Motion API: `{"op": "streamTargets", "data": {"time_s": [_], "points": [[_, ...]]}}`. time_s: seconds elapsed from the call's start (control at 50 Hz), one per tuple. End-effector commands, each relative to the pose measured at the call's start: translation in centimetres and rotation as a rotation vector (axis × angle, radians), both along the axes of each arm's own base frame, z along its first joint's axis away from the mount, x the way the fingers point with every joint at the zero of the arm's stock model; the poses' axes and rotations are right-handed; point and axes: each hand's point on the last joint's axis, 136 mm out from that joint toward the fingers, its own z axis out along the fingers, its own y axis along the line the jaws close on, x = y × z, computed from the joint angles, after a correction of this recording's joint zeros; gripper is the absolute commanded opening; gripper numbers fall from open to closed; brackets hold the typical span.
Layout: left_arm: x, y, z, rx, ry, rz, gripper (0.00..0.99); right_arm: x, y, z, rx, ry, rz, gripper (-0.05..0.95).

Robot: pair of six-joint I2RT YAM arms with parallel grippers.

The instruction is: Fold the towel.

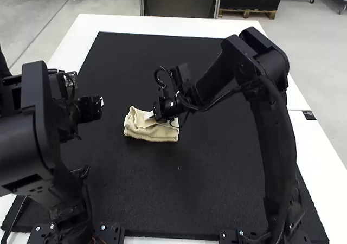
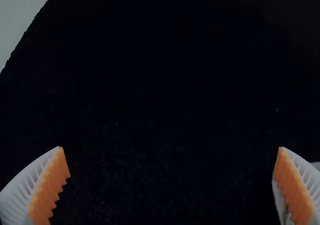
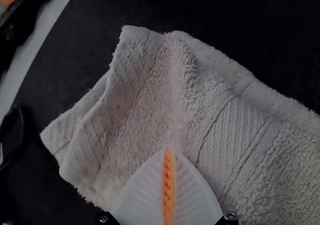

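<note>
One towel [image 1: 157,135], two grippers [image 1: 151,114], one mat [image 1: 222,162]

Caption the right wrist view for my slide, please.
Right gripper, fingers together, at a rumpled, layered towel on the black mat.

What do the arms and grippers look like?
Both arms: bulky black segments with black cables running along them. Left gripper and right gripper: white, ribbed, tapered fingers with toothed orange pads; small silver screws show beside the right one's.
</note>
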Motion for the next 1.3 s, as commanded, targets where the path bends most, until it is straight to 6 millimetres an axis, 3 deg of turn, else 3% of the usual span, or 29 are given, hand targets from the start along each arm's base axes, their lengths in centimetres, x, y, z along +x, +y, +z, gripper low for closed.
{"op": "streamTargets", "data": {"time_s": [0.0,0.42,0.5,0.58,0.8,1.0,1.12,1.28], "points": [[0.4,0.2,1.7,0.01,-0.051,-0.007,0.959,-2.2,0.7,-1.0,-0.002,0.031,0.054,-0.02],[0.4,-0.2,2.2,0.006,-0.066,-0.024,0.959,-4.1,0.3,-5.8,-0.034,0.072,0.083,-0.02],[0.4,-0.2,2.6,0.011,-0.075,-0.024,0.959,-4.4,0.2,-6.0,-0.027,0.077,0.086,-0.02],[0.3,-0.3,3.0,0.015,-0.085,-0.025,0.959,-4.5,0.4,-4.8,-0.003,0.084,0.094,-0.02],[0.3,-0.3,4.4,0.006,-0.124,-0.014,0.959,-2.8,1.5,2.7,0.11,0.028,0.069,-0.02],[0.9,0.0,6.7,0.012,-0.164,-0.011,0.959,-0.5,0.8,10.9,0.223,-0.063,0.02,-0.02],[1.5,0.2,9.0,0.001,-0.2,-0.005,0.959,0.9,-0.8,16.1,0.286,-0.136,-0.02,-0.02],[2.1,0.2,13.1,0.005,-0.264,-0.006,0.959,2.8,-4.5,23.3,0.353,-0.262,-0.117,-0.02]]}}
